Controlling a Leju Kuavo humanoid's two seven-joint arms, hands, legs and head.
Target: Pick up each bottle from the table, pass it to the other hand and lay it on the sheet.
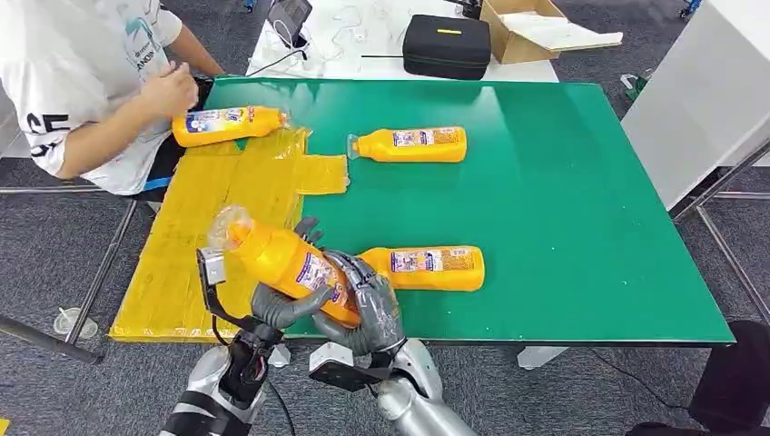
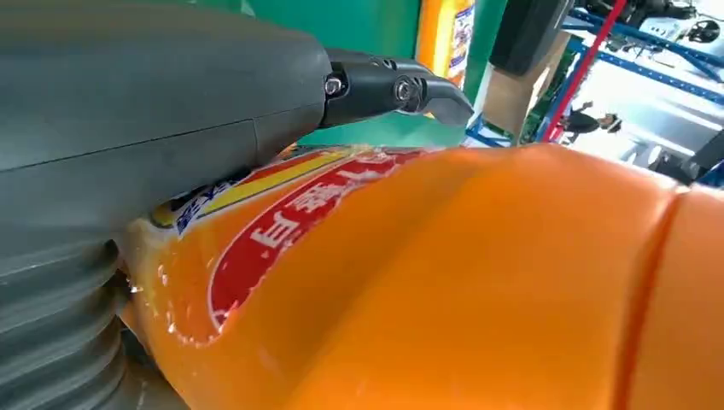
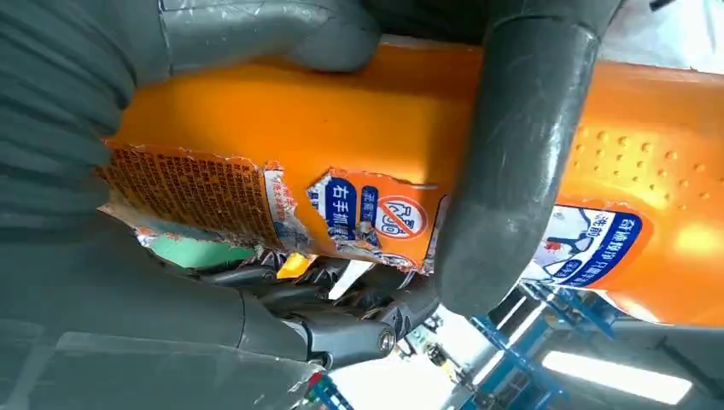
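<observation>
Handover step: both robot hands, left [image 1: 283, 307] and right [image 1: 370, 313], grip the orange bottle [image 1: 281, 259] above the surface's [image 1: 563, 182] near edge. Next: right releases; left carries to the yellow sheet [image 1: 227, 195].

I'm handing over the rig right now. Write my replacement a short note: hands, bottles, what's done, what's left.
Hands: the left hand and the right hand both grip one orange plastic bottle in mid-air over the near table edge, mid-handover.
Bottles: one orange bottle at the sheet's far end lies on the yellow plastic sheet, with a person's hand at it. Two lie on the green table: the far bottle and the near bottle.
Done: one on the sheet.
Left: finish the pass, lay this bottle down, then the two others.
</observation>
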